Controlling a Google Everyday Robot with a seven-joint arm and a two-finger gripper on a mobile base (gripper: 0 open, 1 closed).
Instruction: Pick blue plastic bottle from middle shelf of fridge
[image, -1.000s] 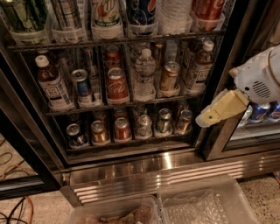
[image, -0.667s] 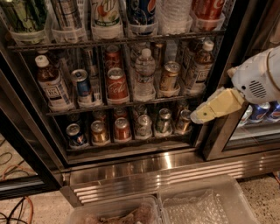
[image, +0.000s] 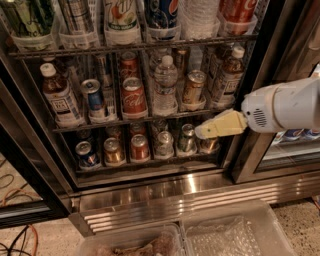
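Note:
The fridge (image: 165, 197) stands with its inside in view. Its middle shelf (image: 107, 122) holds two alike small bottles with a white cap, brown drink and pale label. One plastic bottle (image: 58, 96) is at the far left, the other (image: 228, 76) at the far right. A clear ribbed water bottle (image: 165, 86) and cans stand between them. My gripper (image: 201, 132), a yellowish wedge on a white arm (image: 285, 105), is in front of the right cans on the lower rack. It is just below the middle shelf and below-left of the right bottle, touching nothing.
Short cans (image: 139, 147) fill the lower rack; large bottles and cans (image: 120, 17) fill the top rack. A second glass door (image: 292, 145) is to the right. Two clear plastic bins (image: 235, 235) sit on the floor in front. Cables (image: 20, 200) lie at the left.
My gripper has moved left, from beside the fridge's right frame to in front of the lower rack's right cans. The bottles and cans have not moved.

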